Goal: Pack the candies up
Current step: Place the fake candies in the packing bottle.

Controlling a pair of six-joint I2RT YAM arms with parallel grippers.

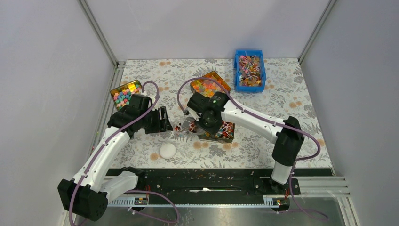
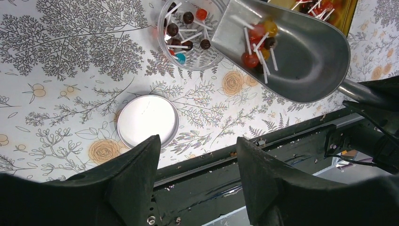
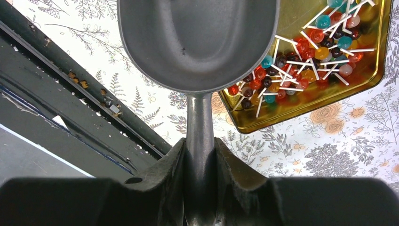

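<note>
Left wrist view showed the left gripper [image 2: 197, 146] with its jaws spread wide and holding nothing, close to one white lid [image 2: 147, 120]. One metal scoop [image 2: 306, 61] tipped over one clear cup [image 2: 188, 67] at the top, and candies [image 2: 249, 59] lay in both, about six in the scoop. The right gripper [image 3: 200, 150] pinched the scoop's handle. More candies sat in one gold tray [image 3: 306, 106], upper right.
</note>
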